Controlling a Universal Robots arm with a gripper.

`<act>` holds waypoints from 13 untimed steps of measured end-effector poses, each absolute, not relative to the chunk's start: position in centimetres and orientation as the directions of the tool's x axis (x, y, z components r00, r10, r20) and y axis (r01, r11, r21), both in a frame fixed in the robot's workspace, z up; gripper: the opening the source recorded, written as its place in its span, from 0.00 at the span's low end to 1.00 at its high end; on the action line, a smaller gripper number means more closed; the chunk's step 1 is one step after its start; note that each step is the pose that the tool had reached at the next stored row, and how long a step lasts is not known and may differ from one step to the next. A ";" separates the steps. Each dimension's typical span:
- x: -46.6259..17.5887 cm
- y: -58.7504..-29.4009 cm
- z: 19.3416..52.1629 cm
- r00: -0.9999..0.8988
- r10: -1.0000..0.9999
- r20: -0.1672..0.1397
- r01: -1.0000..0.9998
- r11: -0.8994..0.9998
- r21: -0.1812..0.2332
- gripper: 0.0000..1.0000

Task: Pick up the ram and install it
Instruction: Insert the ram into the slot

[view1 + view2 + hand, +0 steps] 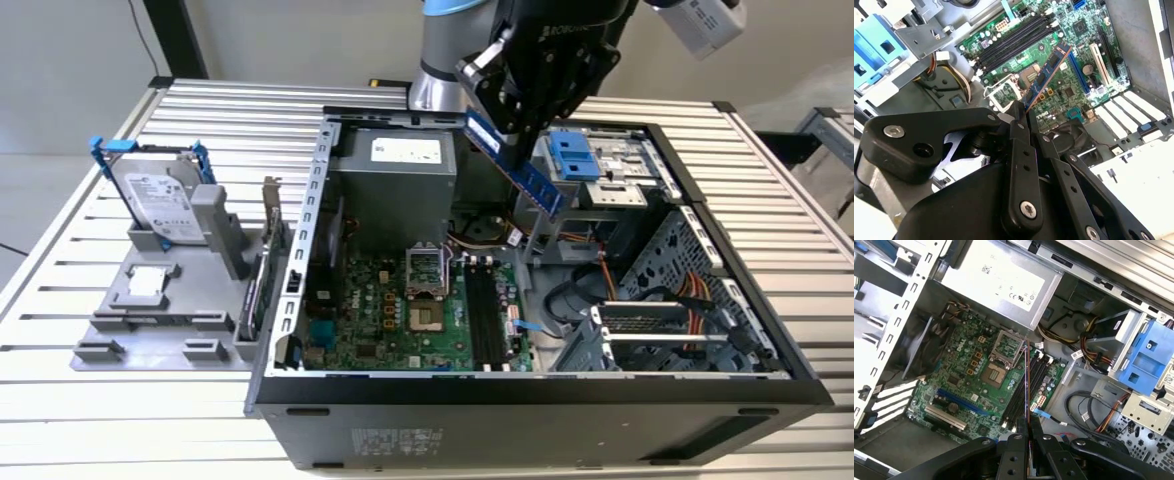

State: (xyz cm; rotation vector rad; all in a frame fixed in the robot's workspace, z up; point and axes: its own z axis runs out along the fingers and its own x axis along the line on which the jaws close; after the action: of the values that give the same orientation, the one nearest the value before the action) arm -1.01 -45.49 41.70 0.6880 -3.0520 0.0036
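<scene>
My gripper (505, 128) was clenched on the ram (537, 182), pinching the middle of the blue stick while both ends hung free in the air above the open computer case (534, 405). In the exterior view the stick slanted from about eleven o'clock down to five o'clock, and it hung at roughly one o'clock from the empty memory slots (483, 320), well apart from them and not yet seated. To carry this well, I judged that I had to level the stick so its long edge ran parallel to a slot, square it upright, and bring it directly over the slot before any descent. With a grip near the middle, either end could sag or swing, so slow motion seemed wise, and the cables (483, 238) at twelve o'clock of the slots looked like the likeliest snag. The exterior view gave me height and tilt, but the slots looked foreshortened there. The first wrist view showed the ram (1027, 385) edge-on as a thin line running almost along the slots (1038, 371), which was the best check of alignment. The second wrist view showed the flat face of the ram (1046, 77) with its chips, and the fingertips (1017, 117) closed near its middle.
</scene>
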 end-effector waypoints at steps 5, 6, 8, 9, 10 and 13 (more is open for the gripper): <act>-1.0 -45.5 41.7 -0.909 -0.417 0.013 -0.417 0.909 0.001 0.00; -1.0 -45.5 41.7 -0.910 -0.414 0.013 -0.414 0.910 0.001 0.00; -1.0 -45.5 41.7 -0.912 -0.410 0.013 -0.410 0.912 0.001 0.00; -1.0 -45.5 41.7 -0.913 -0.408 0.013 -0.408 0.913 0.001 0.00; -1.0 -45.5 41.7 -0.914 -0.405 0.013 -0.405 0.914 0.001 0.00; -1.0 -45.5 41.7 -0.917 -0.398 0.013 -0.398 0.917 0.001 0.00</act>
State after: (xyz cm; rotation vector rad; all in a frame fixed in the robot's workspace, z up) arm -1.01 -45.49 41.69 0.6356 -3.0633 0.0031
